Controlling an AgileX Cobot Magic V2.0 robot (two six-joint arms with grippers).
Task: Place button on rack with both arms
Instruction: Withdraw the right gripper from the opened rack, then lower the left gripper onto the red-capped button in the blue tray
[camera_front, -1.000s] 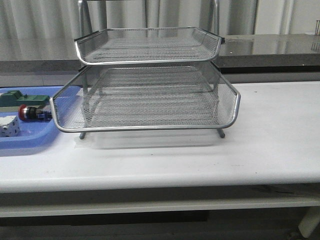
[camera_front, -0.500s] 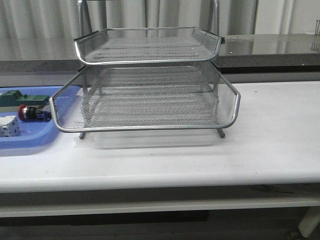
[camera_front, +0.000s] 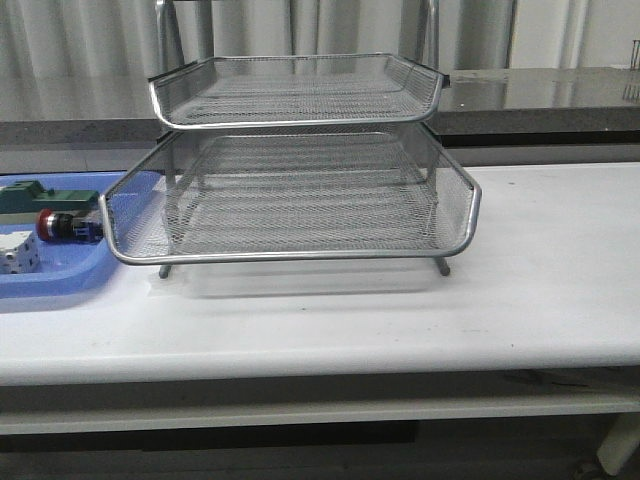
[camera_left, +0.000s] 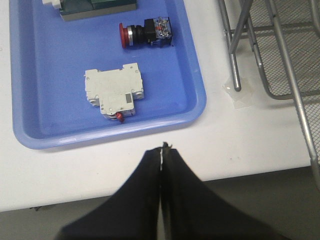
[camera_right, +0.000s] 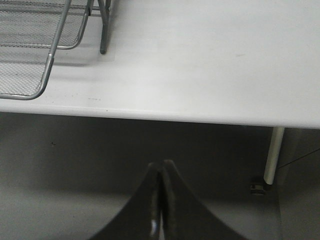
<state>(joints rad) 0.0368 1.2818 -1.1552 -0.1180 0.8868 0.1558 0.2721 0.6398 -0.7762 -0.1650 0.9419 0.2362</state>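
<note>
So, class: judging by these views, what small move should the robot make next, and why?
Probably open the left gripper and carry it forward over the blue tray toward the button. Its jaws are shut and empty near the table edge, the button lies untouched in the tray, and the rack holds nothing yet.

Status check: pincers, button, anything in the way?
Left pincer and right pincer shut, empty. Button on its side in blue tray, untouched. Rack trays bare. White breaker alongside, not blocking.

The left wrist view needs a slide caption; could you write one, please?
Shut left gripper short of a blue tray holding the red-headed button; rack alongside.
</note>
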